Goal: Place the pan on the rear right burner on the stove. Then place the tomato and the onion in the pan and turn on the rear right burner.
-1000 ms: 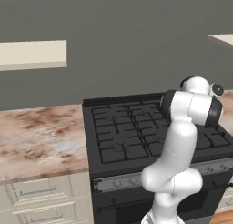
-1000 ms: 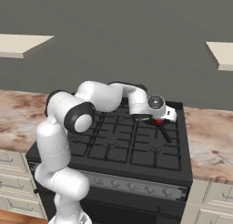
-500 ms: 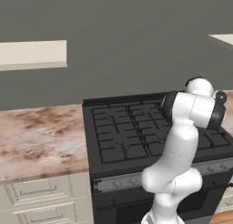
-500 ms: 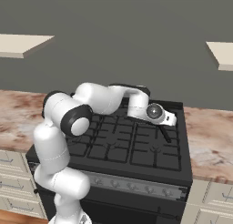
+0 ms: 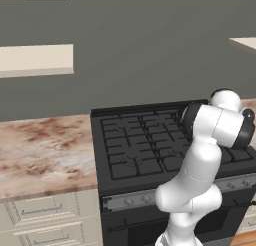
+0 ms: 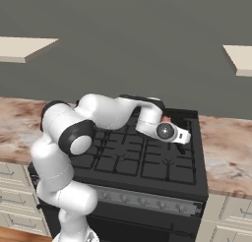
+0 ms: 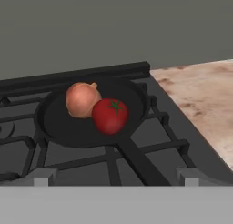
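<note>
The black pan [image 7: 68,127] sits on the rear right burner [image 7: 160,117] of the stove [image 6: 147,162]. Inside it the orange-tan onion [image 7: 82,99] and the red tomato [image 7: 110,116] lie touching each other. The pan's straight handle [image 7: 136,161] points toward the hand. My gripper [image 7: 116,176] is open with nothing between its fingertips [image 7: 43,175], just short of the handle's end. In the right base view my gripper [image 6: 182,143] hovers over the stove's right side, and the hand hides most of the pan.
A grey knob strip [image 6: 142,200] runs along the stove's front. Marble counter lies to the right [image 7: 200,95] and to the left [image 5: 40,155] of the stove. The stove's raised back rim [image 7: 77,75] stands behind the pan, before a grey wall.
The hand has drawn back from over the pan toward the stove's front right, and the arm's elbow has shifted. The jaws stay open; tomato and onion rest in the pan.
</note>
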Controlling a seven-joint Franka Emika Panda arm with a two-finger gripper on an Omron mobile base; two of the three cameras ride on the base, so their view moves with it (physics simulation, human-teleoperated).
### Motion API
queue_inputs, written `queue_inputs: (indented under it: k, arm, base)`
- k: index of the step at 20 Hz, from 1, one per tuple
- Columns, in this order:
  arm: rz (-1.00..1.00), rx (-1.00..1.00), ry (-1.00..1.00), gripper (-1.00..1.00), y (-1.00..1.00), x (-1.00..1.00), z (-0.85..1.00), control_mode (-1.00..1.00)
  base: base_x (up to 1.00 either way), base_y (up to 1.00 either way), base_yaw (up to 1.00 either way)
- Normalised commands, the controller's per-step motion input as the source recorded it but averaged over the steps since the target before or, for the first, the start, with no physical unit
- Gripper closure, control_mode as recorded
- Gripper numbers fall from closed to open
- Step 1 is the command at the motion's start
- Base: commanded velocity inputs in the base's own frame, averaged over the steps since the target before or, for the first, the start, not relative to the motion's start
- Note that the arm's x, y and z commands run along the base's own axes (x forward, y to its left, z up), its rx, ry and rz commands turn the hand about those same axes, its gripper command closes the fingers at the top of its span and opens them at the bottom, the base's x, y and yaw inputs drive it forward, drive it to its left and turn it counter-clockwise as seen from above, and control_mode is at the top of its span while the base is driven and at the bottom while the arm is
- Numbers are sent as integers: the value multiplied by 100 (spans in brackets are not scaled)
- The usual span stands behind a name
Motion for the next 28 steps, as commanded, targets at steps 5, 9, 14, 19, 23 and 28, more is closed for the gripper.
queue_inputs:
  k: [5,9,14,19,23,28]
  arm:
    - [0,0,-5,-100,0,-43,6,-100]
    - [0,0,-6,-100,-8,-41,19,-100]
    - [0,0,-4,-100,-6,-33,21,-100]
    - [0,0,-3,-100,-6,-44,15,-100]
    - [0,0,0,-100,-1,-35,7,-100]
    - [0,0,0,-100,0,-40,3,-100]
  base:
    - [0,0,0]
    - [0,0,0]
    - [0,0,0]
    - [0,0,0]
    - [0,0,0]
    - [0,0,0]
